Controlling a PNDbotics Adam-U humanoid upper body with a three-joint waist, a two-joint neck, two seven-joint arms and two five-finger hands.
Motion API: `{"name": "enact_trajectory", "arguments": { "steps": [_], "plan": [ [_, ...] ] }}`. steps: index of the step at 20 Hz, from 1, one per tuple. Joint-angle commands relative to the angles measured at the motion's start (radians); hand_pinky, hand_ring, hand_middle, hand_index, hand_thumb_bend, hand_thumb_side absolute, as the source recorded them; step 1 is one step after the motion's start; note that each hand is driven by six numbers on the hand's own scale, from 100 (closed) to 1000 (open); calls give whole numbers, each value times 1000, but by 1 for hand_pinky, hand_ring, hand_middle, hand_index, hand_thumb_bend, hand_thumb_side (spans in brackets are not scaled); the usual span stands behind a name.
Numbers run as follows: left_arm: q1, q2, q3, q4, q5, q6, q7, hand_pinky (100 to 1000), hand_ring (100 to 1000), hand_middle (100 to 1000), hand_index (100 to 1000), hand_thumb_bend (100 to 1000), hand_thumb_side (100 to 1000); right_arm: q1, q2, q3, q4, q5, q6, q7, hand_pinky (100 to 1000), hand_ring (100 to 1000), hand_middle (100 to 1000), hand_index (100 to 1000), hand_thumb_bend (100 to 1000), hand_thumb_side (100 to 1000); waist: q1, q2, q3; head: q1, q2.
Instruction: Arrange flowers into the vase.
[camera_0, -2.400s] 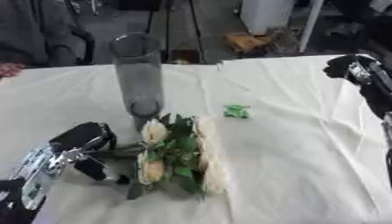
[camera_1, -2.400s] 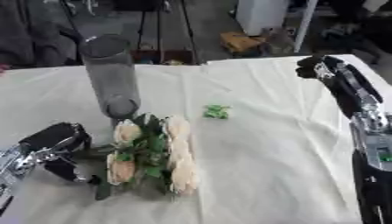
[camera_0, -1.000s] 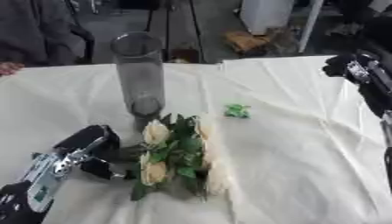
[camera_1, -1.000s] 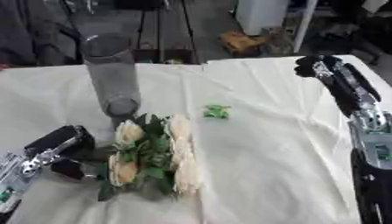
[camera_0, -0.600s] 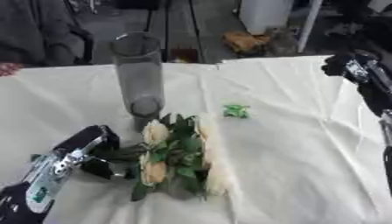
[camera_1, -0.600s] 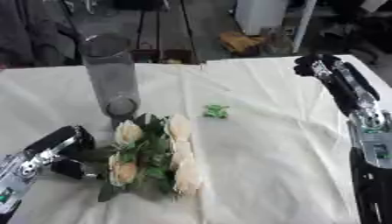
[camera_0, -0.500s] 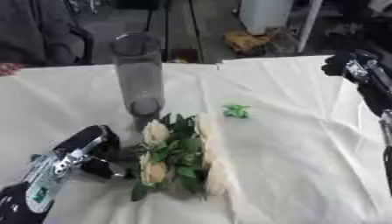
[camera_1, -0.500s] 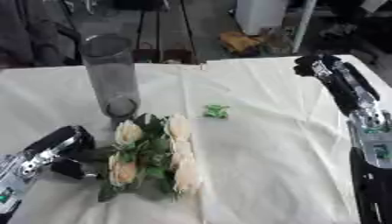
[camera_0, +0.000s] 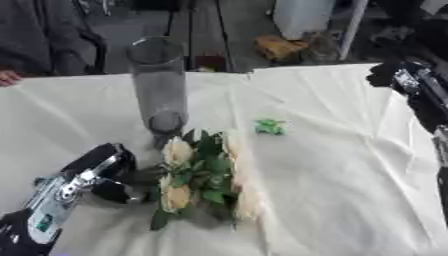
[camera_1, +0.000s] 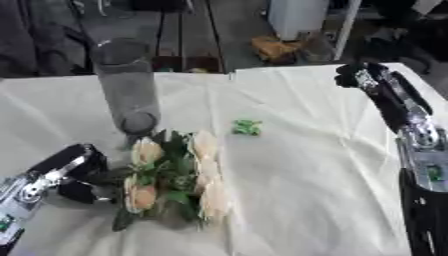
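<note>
A bunch of cream flowers (camera_0: 203, 175) with green leaves lies flat on the cloth-covered table (camera_0: 341, 165), its heads pointing to the right and its stem end to the left. It sits just to the right of the robot's left hand (camera_0: 103, 167), which comes in from the lower left corner. That hand's dark fingers are curled in at the bunch's left side, against the leaves and stems; whether they actually clasp a stem is hidden by the foliage, so the grip cannot be told.

Beyond the left hand, and just past the flower heads, the tall clear glass vase (camera_0: 160, 90) stands upright on the cloth, with the topmost leaves near its base. No flower is in it.

A small green scrap (camera_0: 269, 126), perhaps a loose leaf, lies on the cloth beyond and to the right of the bunch, apart from it and between the two hands.

The right hand (camera_1: 357, 74) is held over the far right part of the table, well apart from the flowers and the vase, its black and silver forearm running down the right edge of the view. Its fingers look bunched at the tip of the arm, but they are too dark to tell whether they are curled or straight; nothing is seen in them.

A person's hand (camera_0: 9, 77) rests at the table's far left edge.
</note>
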Motion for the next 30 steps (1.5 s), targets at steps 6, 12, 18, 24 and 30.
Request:
{"name": "enact_trajectory", "arguments": {
  "steps": [6,12,18,24,30],
  "plan": [
    [24,-8,-28,16,-13,0,-24,100,100,100,382,762,542,-19,-12,-5,-16,2,-2,2,794,753,537,721,100,818,0,-2,-3,-2,1],
    [23,-11,-32,17,-31,-6,-15,100,100,100,303,751,588,-19,-12,-5,-17,2,0,3,794,753,536,720,100,818,0,-1,-4,-3,3],
    [14,-21,-28,29,-37,-5,45,100,100,100,259,743,645,-19,-11,-5,-17,1,-1,3,794,753,536,719,100,821,0,-1,-3,-1,2],
    [10,-33,-27,44,-12,-7,83,100,100,100,187,742,731,-19,-12,-5,-15,1,-1,2,794,753,536,719,100,823,-1,0,-3,-1,1],
    [7,-32,-15,17,31,-9,125,100,100,100,122,814,780,-19,-12,-6,-15,1,-1,1,794,753,536,719,100,823,-1,-1,-2,-1,0]
  ]
}}
